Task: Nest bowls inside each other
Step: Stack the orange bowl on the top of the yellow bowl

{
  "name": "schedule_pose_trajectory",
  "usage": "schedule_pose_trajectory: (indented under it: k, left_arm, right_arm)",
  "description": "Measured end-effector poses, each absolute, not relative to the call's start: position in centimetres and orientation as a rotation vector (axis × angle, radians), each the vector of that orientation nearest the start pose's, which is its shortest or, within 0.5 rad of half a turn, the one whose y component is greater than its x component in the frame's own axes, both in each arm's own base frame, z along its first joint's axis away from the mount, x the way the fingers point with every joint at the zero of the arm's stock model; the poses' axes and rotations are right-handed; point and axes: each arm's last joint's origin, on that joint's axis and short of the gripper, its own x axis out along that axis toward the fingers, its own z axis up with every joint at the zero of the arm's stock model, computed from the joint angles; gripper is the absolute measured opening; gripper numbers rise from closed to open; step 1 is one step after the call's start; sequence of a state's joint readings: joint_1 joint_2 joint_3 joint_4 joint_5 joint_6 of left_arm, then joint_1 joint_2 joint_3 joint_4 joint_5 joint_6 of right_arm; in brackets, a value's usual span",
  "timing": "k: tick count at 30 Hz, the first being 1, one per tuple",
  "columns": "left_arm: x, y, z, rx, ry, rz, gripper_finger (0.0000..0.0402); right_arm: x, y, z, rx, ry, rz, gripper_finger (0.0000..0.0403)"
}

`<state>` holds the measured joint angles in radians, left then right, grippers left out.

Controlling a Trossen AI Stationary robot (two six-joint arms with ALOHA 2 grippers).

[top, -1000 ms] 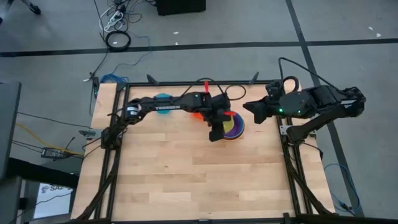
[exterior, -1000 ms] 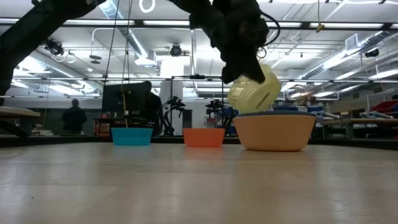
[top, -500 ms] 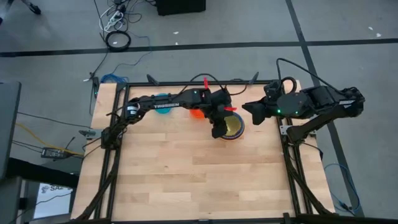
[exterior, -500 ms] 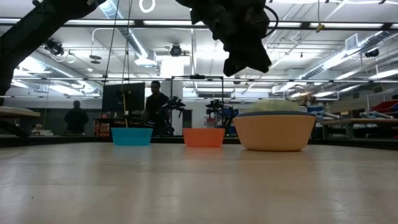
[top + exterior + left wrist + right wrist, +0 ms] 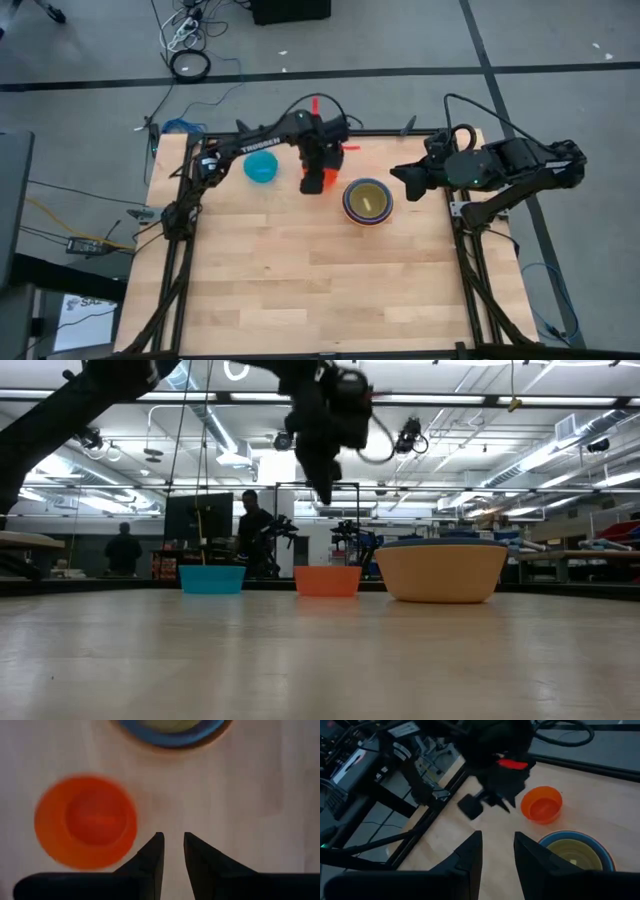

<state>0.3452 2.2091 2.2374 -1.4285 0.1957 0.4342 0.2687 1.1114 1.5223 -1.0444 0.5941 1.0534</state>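
The large orange bowl (image 5: 367, 218) stands at the far right of the table with the blue, purple and yellow bowl (image 5: 368, 199) nested in it. To its left the red-orange bowl (image 5: 85, 822) stands on its base, and the cyan bowl (image 5: 260, 167) farther left. My left gripper (image 5: 173, 840) hangs open above the table, pointing down, just beside the red-orange bowl, nothing between its fingers. My right gripper (image 5: 497, 840) waits open, raised off the table's right edge, pointing at the stack.
The three groups stand in a row near the far edge: cyan bowl (image 5: 212, 579), red-orange bowl (image 5: 327, 581), orange stack (image 5: 441, 572). The near wooden tabletop (image 5: 320, 290) is bare. Black frame rails run along the table's sides. People stand in the room behind.
My left gripper has let go of the yellow bowl, which has dropped from a tilt into the stack and lies nested there. The gripper has then risen a little and swung toward the table's left, from over the stack to over the red-orange bowl.
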Motion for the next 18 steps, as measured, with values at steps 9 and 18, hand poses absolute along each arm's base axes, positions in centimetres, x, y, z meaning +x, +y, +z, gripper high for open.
schedule_pose_trajectory:
  k: [9, 18]
  left_arm:
    - [39.8, 17.3, 24.5, -0.141, 1.441, -0.088, 0.0086]
    - [39.8, 17.3, 23.2, -0.187, 1.443, -0.099, 0.0147]
  right_arm:
    - [17.6, 3.2, 43.9, 0.749, 0.352, -0.572, 0.0100]
    - [17.5, 3.1, 43.8, 0.728, 0.361, -0.576, 0.0100]
